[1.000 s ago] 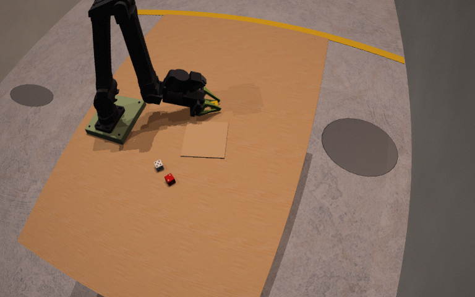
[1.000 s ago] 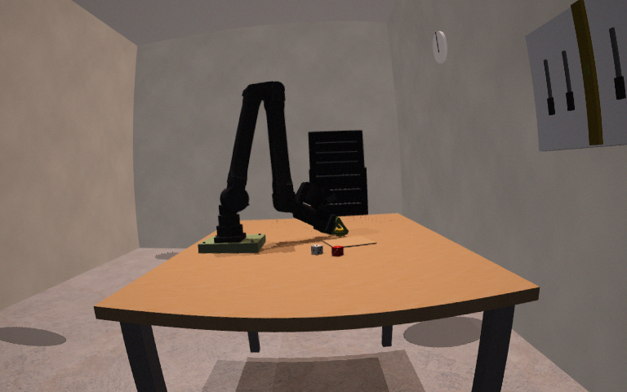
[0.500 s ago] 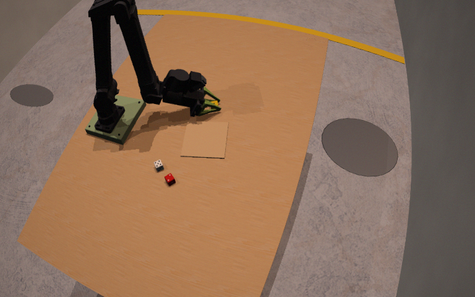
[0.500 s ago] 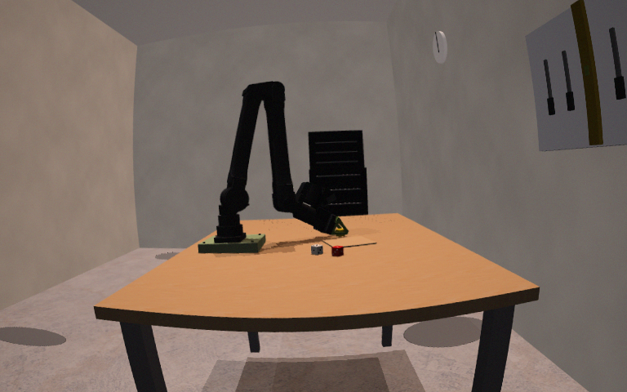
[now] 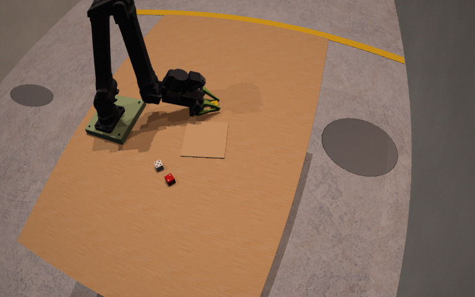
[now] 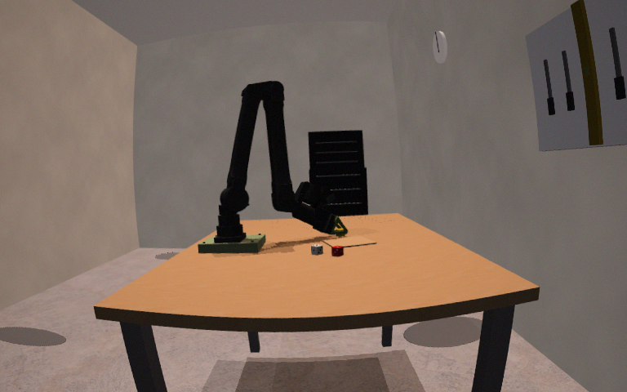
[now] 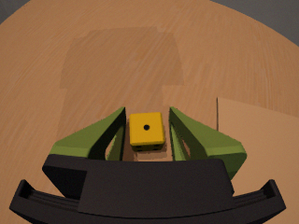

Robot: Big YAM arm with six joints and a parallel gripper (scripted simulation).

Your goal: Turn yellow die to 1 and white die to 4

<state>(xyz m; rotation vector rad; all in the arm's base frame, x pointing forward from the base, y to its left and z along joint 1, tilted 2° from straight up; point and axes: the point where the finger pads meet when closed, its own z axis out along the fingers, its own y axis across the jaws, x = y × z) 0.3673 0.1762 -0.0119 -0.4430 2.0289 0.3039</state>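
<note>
The yellow die (image 5: 214, 103) (image 7: 147, 130) apparently sits clear of the mat (image 5: 205, 139) (image 6: 353, 242) (image 7: 262, 154).

Between the earlier pictures and now, I can see no clear change. Any smaller movement is too small to tell.
</note>
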